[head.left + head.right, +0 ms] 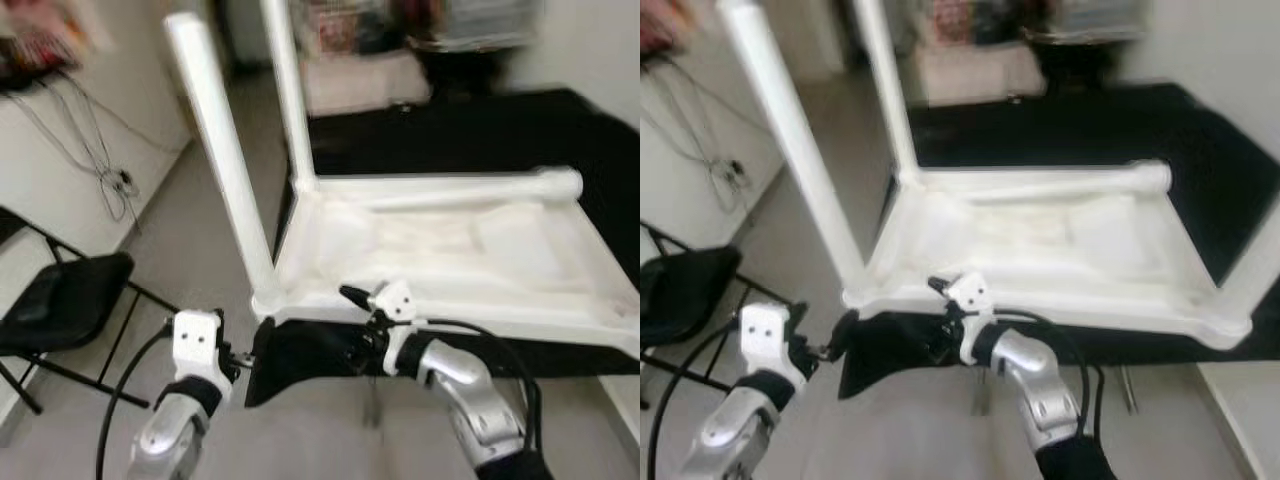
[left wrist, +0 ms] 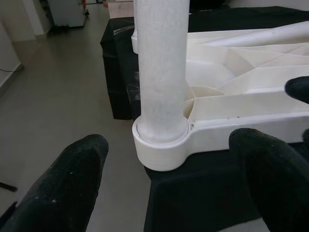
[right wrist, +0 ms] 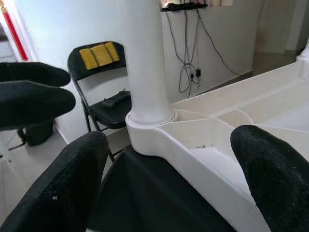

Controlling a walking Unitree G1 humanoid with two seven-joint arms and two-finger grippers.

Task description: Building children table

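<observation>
A white plastic children's table (image 1: 450, 250) lies upside down on a black cloth (image 1: 330, 355). Two white legs stand upright in its left corners: the near leg (image 1: 220, 150) and the far leg (image 1: 290, 90). A third leg (image 1: 450, 187) lies along the far edge. My left gripper (image 1: 245, 358) is open, just left of the near corner socket (image 2: 161, 145), with the leg's base between its fingers (image 2: 72, 188) but untouched. My right gripper (image 1: 358, 315) is open at the same corner from the other side, fingers (image 3: 275, 179) wide on either side of the socket (image 3: 149, 125).
A black folding chair (image 1: 60, 300) stands at the left by the white wall, with loose cables (image 1: 110, 170) hanging there. Blurred clutter (image 1: 360, 40) lies at the back. Grey floor (image 1: 190, 240) runs along the left of the black-covered surface.
</observation>
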